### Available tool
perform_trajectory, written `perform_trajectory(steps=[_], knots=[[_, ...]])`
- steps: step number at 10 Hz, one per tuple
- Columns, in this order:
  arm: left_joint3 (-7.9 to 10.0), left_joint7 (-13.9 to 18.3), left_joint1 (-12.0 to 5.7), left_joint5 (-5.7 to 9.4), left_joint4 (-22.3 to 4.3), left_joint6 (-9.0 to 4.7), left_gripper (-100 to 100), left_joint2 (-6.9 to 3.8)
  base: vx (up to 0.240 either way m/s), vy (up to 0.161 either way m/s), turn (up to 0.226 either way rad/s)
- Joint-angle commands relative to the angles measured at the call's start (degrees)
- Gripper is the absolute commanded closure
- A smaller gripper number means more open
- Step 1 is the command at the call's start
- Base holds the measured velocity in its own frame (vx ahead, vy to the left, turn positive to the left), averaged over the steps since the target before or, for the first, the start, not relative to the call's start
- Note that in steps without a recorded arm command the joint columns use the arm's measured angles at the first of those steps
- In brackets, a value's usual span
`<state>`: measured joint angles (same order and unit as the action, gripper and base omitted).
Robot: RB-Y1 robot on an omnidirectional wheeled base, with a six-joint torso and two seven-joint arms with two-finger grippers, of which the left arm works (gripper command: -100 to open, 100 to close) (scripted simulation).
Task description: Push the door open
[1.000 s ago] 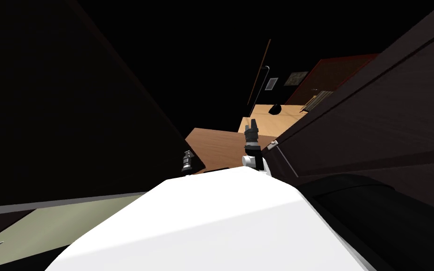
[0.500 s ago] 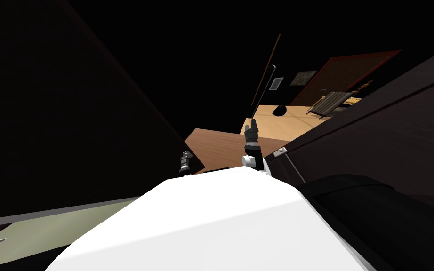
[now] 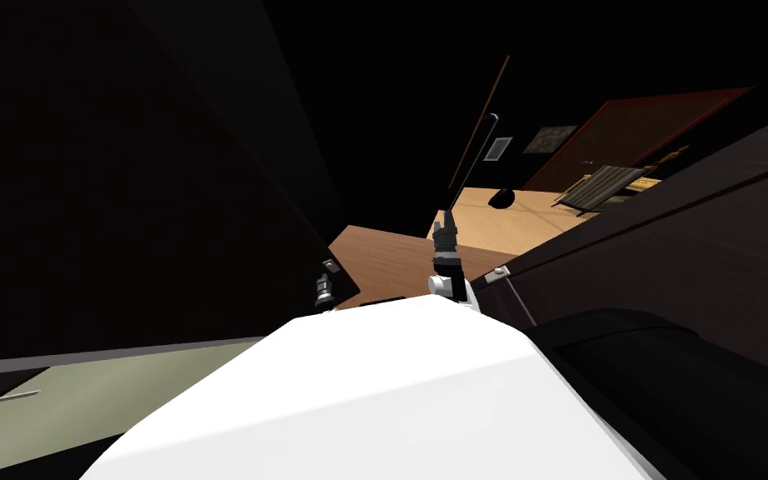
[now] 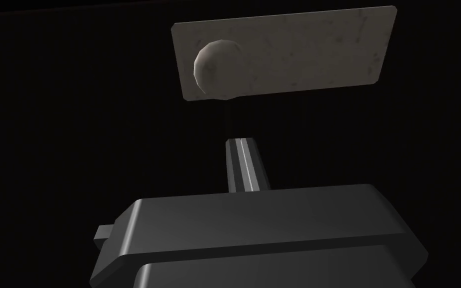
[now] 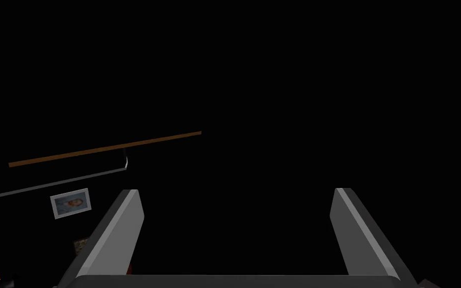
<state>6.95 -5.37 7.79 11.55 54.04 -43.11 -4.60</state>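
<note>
Door (image 4: 84, 110) looks partly open. My left tool (image 4: 242, 145), pressed together, points just below its knob (image 4: 218, 67); right tool (image 5: 234, 210) is spread, idle. More pushing remains.

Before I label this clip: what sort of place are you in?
Probably a house doorway: a dark door with a pale knob plate ahead of my left tool, wooden floor beyond, a framed picture farther in.

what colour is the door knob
The knob is dull greyish beige, like its plate; left wrist view shows it best.
</note>
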Motion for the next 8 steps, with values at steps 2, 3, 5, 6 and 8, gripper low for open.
perform_trajectory(steps=[2, 3, 5, 6, 8], knots=[[0.08, 0.04, 0.36, 0.40, 0.66, 0.41, -100, 0.76, -0.173, -0.143, 0.044], [0.11, 0.07, 0.52, 0.57, 0.95, 0.58, -100, 1.18, -0.150, -0.122, 0.038], [0.10, 0.09, 0.66, 0.61, 1.12, 0.63, -100, 1.31, -0.114, -0.096, 0.029], [0.32, 0.03, 0.56, 0.71, 0.72, 0.19, -100, 0.99, 0.151, 0.049, -0.035], [0.53, -0.04, 0.44, 0.79, 0.32, -0.25, -100, 0.89, 0.236, 0.071, -0.031]])
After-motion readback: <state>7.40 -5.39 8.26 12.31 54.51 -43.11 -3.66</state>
